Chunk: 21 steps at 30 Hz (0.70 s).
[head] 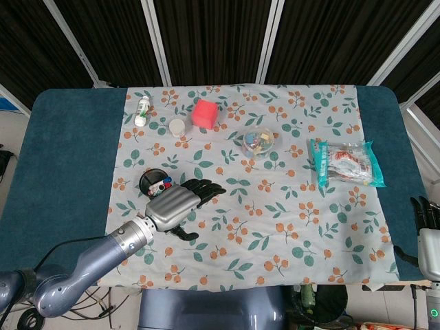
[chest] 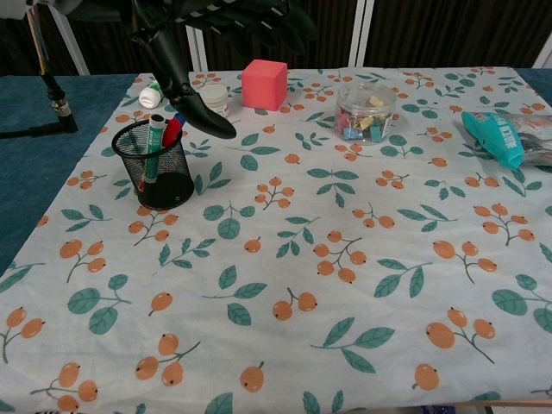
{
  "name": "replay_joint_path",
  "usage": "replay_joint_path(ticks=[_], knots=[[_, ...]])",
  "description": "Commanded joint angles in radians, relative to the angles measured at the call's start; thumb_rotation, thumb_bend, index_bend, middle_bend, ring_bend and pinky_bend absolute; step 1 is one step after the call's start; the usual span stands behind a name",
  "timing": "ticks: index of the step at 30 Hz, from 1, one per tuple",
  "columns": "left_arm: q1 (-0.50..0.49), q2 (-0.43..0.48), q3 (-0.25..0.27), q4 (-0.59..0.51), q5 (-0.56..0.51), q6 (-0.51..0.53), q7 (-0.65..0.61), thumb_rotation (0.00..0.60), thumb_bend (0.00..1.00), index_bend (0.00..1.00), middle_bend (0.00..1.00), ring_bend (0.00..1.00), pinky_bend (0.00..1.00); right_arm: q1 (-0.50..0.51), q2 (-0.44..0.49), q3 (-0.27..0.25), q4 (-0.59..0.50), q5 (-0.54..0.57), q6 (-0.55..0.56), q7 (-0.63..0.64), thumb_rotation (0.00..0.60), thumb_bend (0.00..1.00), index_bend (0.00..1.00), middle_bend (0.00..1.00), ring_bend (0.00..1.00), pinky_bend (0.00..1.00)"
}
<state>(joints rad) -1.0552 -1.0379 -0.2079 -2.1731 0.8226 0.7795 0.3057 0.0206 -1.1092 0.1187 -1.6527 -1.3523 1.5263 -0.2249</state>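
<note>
The left hand [head: 177, 204] hovers empty, fingers spread, just beside and above the pen cup [chest: 153, 164]. Beyond the cup sit a white jar [chest: 213, 97], a pink cube [chest: 264, 84] and a clip tub [chest: 365, 110]. The right hand [head: 427, 227], far from the cup, hangs empty at the table edge, fingers apart.

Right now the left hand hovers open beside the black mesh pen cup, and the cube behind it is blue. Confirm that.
Not quite: the cube is red, not blue, as the head view shows. The left hand does hover open beside the black mesh pen cup.
</note>
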Motion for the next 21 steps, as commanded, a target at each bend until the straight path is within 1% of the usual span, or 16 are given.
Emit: replay_joint_path(ticks=[1, 8, 21], knots=[[-0.003, 0.004, 0.006, -0.006, 0.000, 0.007, 0.003, 0.600, 0.17, 0.05, 0.05, 0.00, 0.10, -0.001, 0.003, -0.001, -0.003, -0.004, 0.002, 0.002, 0.600, 0.01, 0.09, 0.10, 0.16, 0.17], [-0.009, 0.003, 0.021, -0.015, 0.010, 0.030, 0.017, 0.600, 0.17, 0.05, 0.05, 0.00, 0.11, -0.009, 0.012, -0.001, -0.016, -0.015, 0.021, 0.006, 0.600, 0.01, 0.09, 0.10, 0.16, 0.17], [-0.007, -0.009, 0.029, -0.004, 0.031, 0.046, -0.005, 0.600, 0.17, 0.05, 0.05, 0.00, 0.11, -0.012, 0.017, 0.003, -0.013, -0.009, 0.023, 0.016, 0.600, 0.01, 0.09, 0.10, 0.16, 0.17]])
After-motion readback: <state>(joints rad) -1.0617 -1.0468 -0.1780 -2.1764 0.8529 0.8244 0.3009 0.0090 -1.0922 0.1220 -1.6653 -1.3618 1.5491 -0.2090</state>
